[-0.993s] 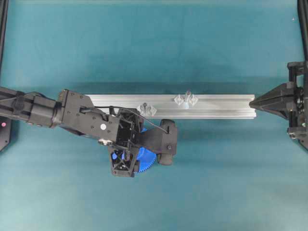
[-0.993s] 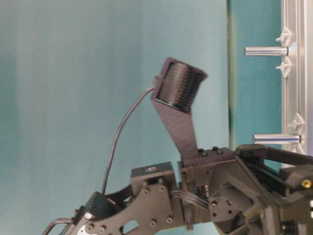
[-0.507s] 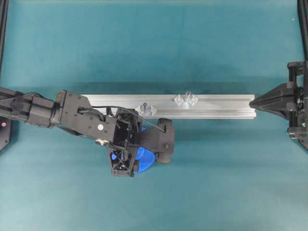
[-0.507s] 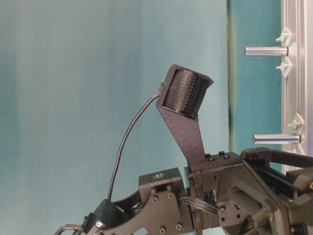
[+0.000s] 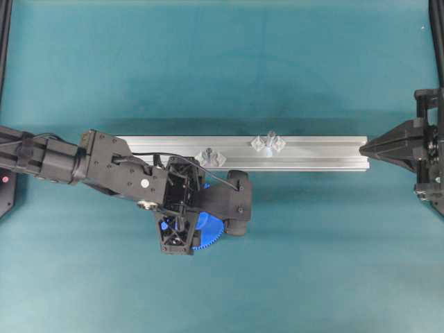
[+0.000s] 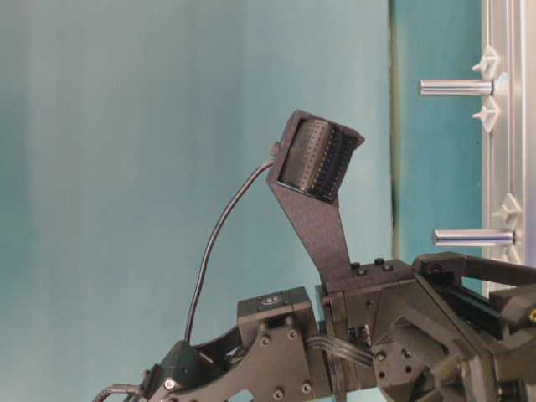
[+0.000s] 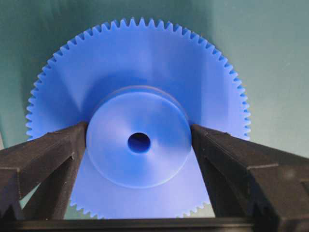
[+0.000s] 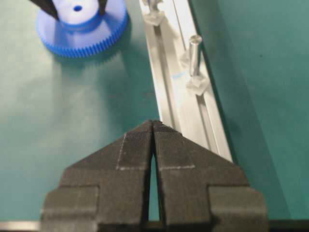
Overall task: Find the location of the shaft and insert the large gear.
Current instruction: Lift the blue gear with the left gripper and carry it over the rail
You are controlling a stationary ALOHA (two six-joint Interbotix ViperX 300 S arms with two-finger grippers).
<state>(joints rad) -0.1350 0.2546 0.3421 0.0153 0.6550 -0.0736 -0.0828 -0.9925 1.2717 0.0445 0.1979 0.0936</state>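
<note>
The large gear (image 7: 140, 67), a bright blue toothed disc with a raised hub, lies flat on the teal mat just in front of the rail; its rim shows under my left arm as the large gear (image 5: 210, 234). My left gripper (image 7: 139, 133) points down over it, both fingers pressed against the hub's sides. The shaft (image 5: 269, 141), a pale upright peg between two clear blocks, stands on the rail right of centre, also seen as the shaft (image 8: 194, 50) and the shaft (image 6: 456, 87). My right gripper (image 8: 153, 123) is shut and empty at the rail's right end.
A silver aluminium rail (image 5: 319, 154) runs left to right across the mat. A second metal peg (image 5: 211, 157) with closer-set blocks stands on it, just behind my left wrist. Black frame posts (image 5: 436, 28) stand at the side edges.
My left arm dropped slightly onto the gear and shifted a little left between one second and half a second ago. Since then it has held still. The right arm has not moved.
</note>
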